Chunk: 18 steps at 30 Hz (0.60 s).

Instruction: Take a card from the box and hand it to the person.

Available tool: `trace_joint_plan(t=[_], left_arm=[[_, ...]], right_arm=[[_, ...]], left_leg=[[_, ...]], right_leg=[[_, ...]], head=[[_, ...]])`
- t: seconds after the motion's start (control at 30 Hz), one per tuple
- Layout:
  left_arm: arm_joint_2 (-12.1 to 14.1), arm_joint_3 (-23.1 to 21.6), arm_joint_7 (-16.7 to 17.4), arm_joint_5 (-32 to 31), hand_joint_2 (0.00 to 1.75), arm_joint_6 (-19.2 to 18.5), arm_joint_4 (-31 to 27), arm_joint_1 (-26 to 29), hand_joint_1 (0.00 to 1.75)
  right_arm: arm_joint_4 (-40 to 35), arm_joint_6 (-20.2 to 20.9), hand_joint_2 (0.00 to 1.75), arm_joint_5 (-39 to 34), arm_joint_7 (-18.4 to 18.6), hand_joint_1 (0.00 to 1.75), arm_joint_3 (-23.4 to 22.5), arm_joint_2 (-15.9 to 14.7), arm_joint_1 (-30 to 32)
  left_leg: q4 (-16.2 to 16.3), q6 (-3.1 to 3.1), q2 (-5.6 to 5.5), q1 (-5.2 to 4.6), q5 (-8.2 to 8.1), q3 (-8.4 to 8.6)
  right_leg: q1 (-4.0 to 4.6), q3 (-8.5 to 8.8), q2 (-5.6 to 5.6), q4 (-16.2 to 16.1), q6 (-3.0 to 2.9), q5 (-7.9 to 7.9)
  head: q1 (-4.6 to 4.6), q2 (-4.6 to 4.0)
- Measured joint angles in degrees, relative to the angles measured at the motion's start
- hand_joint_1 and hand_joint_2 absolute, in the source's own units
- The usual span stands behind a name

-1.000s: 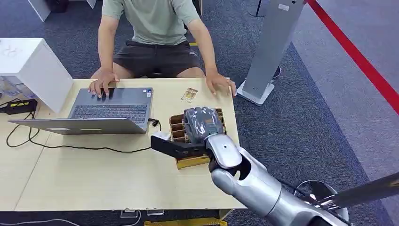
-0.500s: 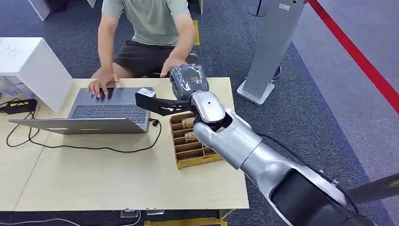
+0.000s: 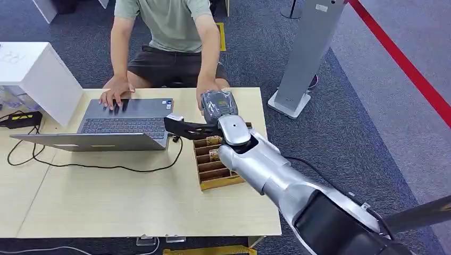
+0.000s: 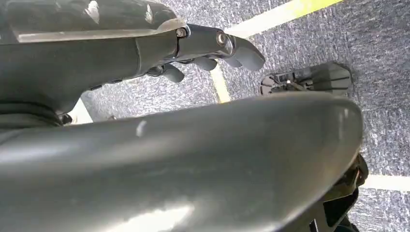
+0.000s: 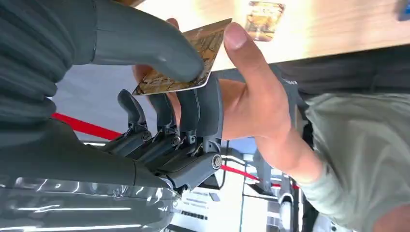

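A card [image 5: 186,58] is being pinched by the right hand [image 3: 217,102] at the far edge of the surface [image 3: 106,202], and is being gripped by the person's hand [image 5: 251,96] too; the left hand [image 4: 203,48] is hanging with nothing in it, fingers nearly straight.

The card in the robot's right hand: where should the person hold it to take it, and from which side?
Probably at the free end of the card, the part sticking out past the thumb of the right hand. The robot's thumb and fingers cover the other end, so only that end is open. The person's hand already comes from that side, thumb at the card's corner.
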Motion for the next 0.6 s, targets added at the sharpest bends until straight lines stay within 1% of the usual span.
trace_joint_plan(t=[0.1,0.13,0.2,0.4,0.47,0.53,0.6], left_arm=[[0.0,-0.02,0.0,0.0,0.0,-0.02,0.0,-0.01,0.0],[-0.13,-0.7,-0.52,-0.09,0.0,-0.44,0.0,-0.36,0.0],[-0.15,-0.94,-0.55,0.2,0.0,-0.37,0.0,-0.36,0.0],[-0.15,-1.27,-1.01,0.83,0.0,-0.2,0.0,-0.33,0.0],[-0.15,-1.31,-1.33,1.09,0.0,0.02,0.0,-0.24,0.0],[-0.15,-1.38,-1.79,1.31,0.0,-0.15,0.02,-0.06,0.0],[-0.15,-1.44,-2.62,1.25,0.0,-1.51,0.02,0.01,0.0]], right_arm=[[0.14,-0.02,1.75,0.0,0.0,0.0,0.02,0.02,0.0],[3.35,-0.22,1.75,0.24,0.0,0.0,0.15,0.17,-0.34],[4.09,-0.79,1.75,0.37,-0.2,0.0,0.17,0.17,-0.91],[4.37,-3.87,1.75,0.28,-0.79,0.0,0.11,0.02,-2.9],[3.26,-4.92,1.75,0.04,-0.9,0.0,-0.07,-0.42,-3.4],[0.46,-4.46,1.75,0.07,-0.26,0.0,-0.33,-1.51,-3.65],[-3.33,-3.22,1.75,0.13,1.24,0.0,-1.02,-3.01,-3.54]], left_leg=[[0.0,0.0,0.0,0.0,0.0,0.0],[0.0,0.0,0.01,0.0,0.0,0.01],[0.0,0.0,0.01,0.0,0.0,0.01],[0.0,-0.01,0.03,0.0,0.0,0.02],[0.01,-0.01,0.03,0.0,0.0,0.04],[0.01,-0.01,0.03,0.0,0.0,0.06],[0.03,-0.01,0.02,0.0,0.0,0.06]], right_leg=[[0.0,0.0,0.0,0.0,0.0,0.0],[0.0,0.0,0.02,0.0,0.0,0.0],[0.0,-0.01,0.02,0.0,0.0,0.0],[0.0,-0.01,0.03,0.0,0.0,0.0],[0.0,-0.01,0.03,0.0,0.0,0.0],[0.0,-0.01,0.03,0.0,0.0,0.0],[0.0,-0.01,0.02,0.0,0.0,0.0]], head=[[-0.02,0.0],[-0.11,0.0],[-0.09,0.0],[-0.07,0.0],[-0.07,0.0],[-0.09,0.0],[-0.09,0.0]])
